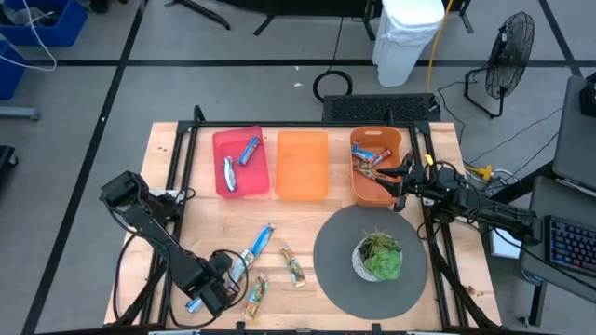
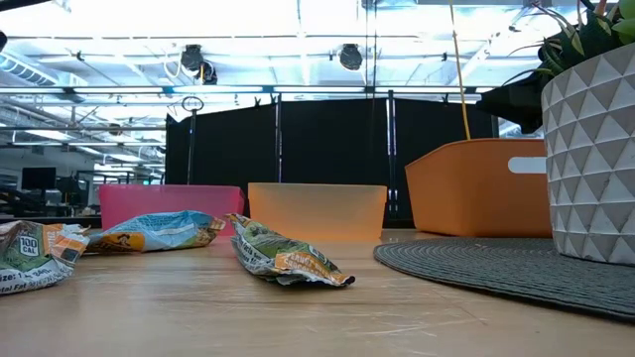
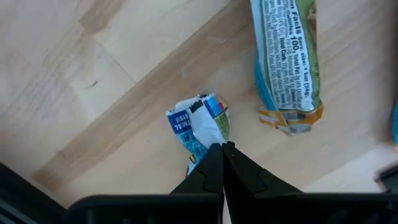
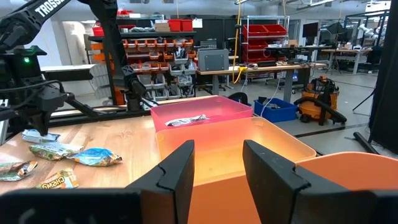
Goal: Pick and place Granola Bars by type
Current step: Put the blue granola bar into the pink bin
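My left gripper [image 3: 222,147] points down near the table's front left corner [image 1: 207,292], shut and empty above a blue-and-white granola bar [image 3: 199,124]. Beside it lies a green-blue bar with an orange end [image 3: 289,62]. More bars lie flat on the wood: a blue one [image 1: 259,244], a green one [image 1: 294,268] and a gold one [image 1: 256,294]. My right gripper [image 4: 217,165] waits open and level at the orange basket [image 1: 377,169] on the far right, touching nothing. My left gripper holds nothing between its two shut fingers, hovering above the blue-and-white bar and pointing down. The crumpled wrapper end [image 3: 202,118] lies on the table below the fingertips.
A pink bin [image 1: 220,140] at the far left holds two blue bars. A light orange bin [image 1: 302,166] stands beside it, and the orange basket holds several bars. A potted plant [image 1: 380,257] stands on a round grey mat [image 1: 335,251] at the front right.
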